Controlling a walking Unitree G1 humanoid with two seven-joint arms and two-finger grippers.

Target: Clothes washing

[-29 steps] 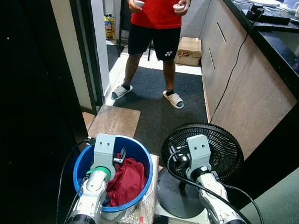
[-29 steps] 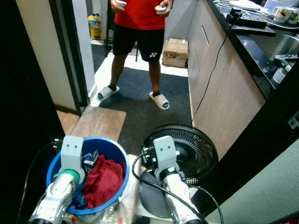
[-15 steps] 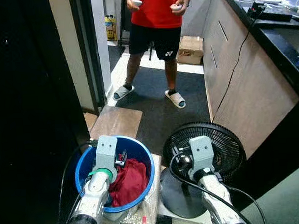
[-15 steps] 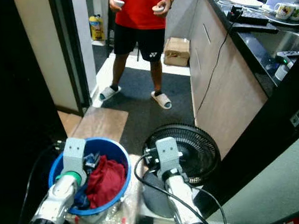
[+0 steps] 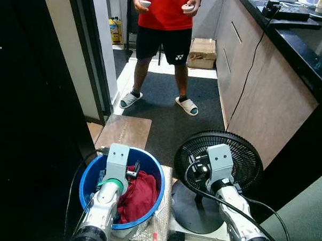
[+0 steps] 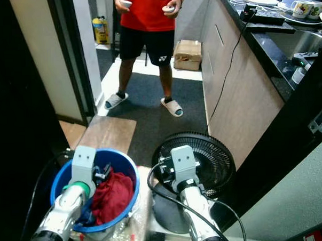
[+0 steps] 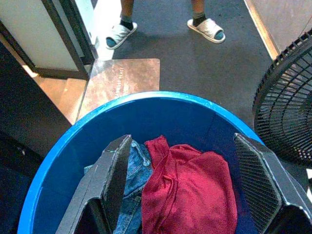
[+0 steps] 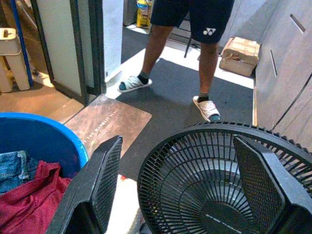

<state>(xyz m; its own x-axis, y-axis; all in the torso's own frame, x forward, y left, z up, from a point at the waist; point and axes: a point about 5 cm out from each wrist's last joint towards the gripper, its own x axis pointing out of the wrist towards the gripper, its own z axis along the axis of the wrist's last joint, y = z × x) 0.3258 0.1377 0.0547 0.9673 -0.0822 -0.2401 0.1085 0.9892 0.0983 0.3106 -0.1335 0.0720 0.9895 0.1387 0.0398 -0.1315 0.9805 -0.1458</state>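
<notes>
A blue bucket [image 5: 161, 185] stands low in front of me, with a red garment [image 7: 190, 190] on top and blue jeans [image 7: 129, 195] beside it inside. My left gripper [image 7: 183, 146] hovers open just above the bucket's mouth, its fingers [image 5: 132, 170] apart over the clothes and touching nothing. My right gripper [image 8: 178, 144] is open too, held in front of a black floor fan [image 5: 243, 159] to the right of the bucket.
A person [image 5: 167, 24] in a red shirt stands ahead on the dark mat, holding two controllers. A wooden cabinet [image 5: 266, 78] with a black counter runs along the right. A dark door frame [image 5: 89, 59] is at left. A cardboard box [image 5: 203, 52] lies far ahead.
My grippers have shifted slightly. Both arms keep nearly the same pose over the bucket and the fan, and the clothes lie as before.
</notes>
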